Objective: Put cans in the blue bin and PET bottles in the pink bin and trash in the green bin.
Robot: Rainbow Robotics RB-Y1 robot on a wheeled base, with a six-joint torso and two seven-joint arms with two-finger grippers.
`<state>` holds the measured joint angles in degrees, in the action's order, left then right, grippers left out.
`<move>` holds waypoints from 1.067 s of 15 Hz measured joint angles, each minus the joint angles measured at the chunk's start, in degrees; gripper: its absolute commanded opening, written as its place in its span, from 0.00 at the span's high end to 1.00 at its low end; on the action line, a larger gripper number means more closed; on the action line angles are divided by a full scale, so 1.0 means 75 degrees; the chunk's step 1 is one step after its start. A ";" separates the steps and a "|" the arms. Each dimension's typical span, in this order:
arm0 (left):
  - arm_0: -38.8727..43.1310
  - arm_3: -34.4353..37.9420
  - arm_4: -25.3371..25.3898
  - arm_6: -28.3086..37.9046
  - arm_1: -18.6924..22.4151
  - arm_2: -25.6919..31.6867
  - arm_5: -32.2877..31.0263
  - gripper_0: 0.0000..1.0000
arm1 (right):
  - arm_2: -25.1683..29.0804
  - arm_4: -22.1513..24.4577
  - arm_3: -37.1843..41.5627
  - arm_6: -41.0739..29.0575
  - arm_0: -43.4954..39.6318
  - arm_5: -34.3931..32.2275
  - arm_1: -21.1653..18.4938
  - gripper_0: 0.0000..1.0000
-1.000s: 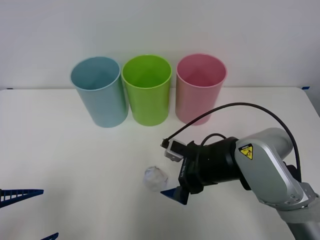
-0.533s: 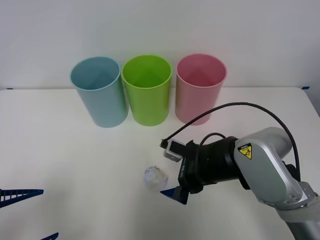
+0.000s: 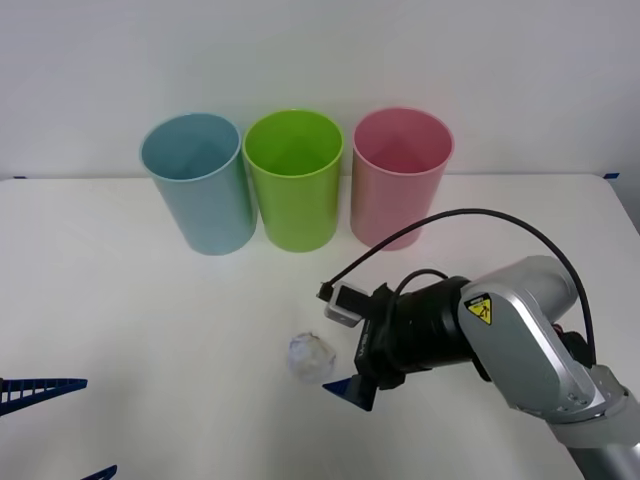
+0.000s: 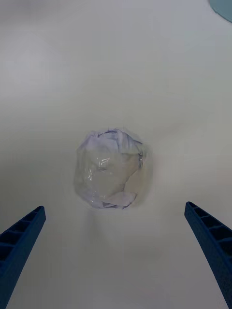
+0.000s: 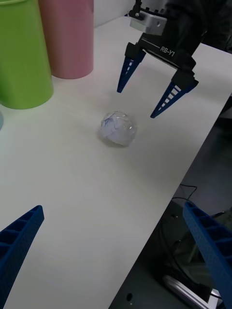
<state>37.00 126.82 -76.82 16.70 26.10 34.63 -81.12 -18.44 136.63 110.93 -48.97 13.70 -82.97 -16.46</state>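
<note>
The right gripper (image 5: 144, 96) hangs low over the table (image 3: 150, 330) with its jaws spread wide and holding nothing; the trash (image 4: 110, 169) lies on the table just ahead of the jaws, roughly centred on the gap and not yet between the fingers, apart from both of them. It is a small crumpled ball of white paper with a glossy, filmy patch; I judge it very light, soft and springy, so it should crush a little under the close rather than resist, and it may skid or roll if one finger meets it first. The best hold looks to be across its widest middle, one finger on either side, low enough that the ball cannot pop upward; the advance should bring both fingers level with it before closing. The left gripper (image 3: 40, 390) waits well off to the side of the working jaws, near the table's front edge, its jaws also wide and empty. Farther beyond the jaws stand the three bins in a row; the green bin (image 3: 294, 180) is in the middle, the pink bin (image 3: 402, 175) and the blue bin (image 3: 197, 183) flanking it.
</note>
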 measured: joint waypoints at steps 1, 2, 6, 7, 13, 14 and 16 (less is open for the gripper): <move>0.0000 0.0000 0.0000 0.0000 0.0000 0.0000 0.0000 0.00 | -0.0025 -0.0006 -0.0052 -0.0036 0.0005 0.0000 0.0006 0.00; 0.0000 0.0000 0.0000 0.0000 0.0000 0.0000 0.0000 0.00 | -0.0035 -0.0040 -0.0132 -0.0052 0.0024 0.0000 0.0030 0.00; 0.0000 0.0000 0.0000 0.0000 0.0000 0.0000 0.0000 0.00 | -0.0041 -0.0073 -0.0531 -0.0076 0.0173 0.0042 0.0224 0.00; 0.0000 0.0000 0.0000 0.0000 0.0000 0.0000 0.0000 0.00 | -0.0055 -0.0060 -0.0569 -0.0070 0.0199 0.0095 0.0235 0.00; 0.0000 0.0000 0.0000 0.0000 0.0000 0.0000 0.0000 0.00 | -0.0255 -0.0023 -0.1140 -0.0004 0.0365 0.0415 0.0404 0.00; 0.0000 0.0000 0.0000 0.0000 0.0000 0.0000 0.0000 0.00 | -0.0295 -0.0027 -0.1217 0.0024 0.0386 0.0480 0.0422 0.00; 0.0000 0.0000 0.0000 0.0000 0.0000 0.0000 0.0000 0.00 | -0.0370 0.0022 -0.1352 0.0040 0.0461 0.0567 0.0440 0.00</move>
<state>37.00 126.82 -76.82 16.70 26.10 34.63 -81.12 -21.22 136.79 100.79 -48.67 17.16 -78.72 -13.17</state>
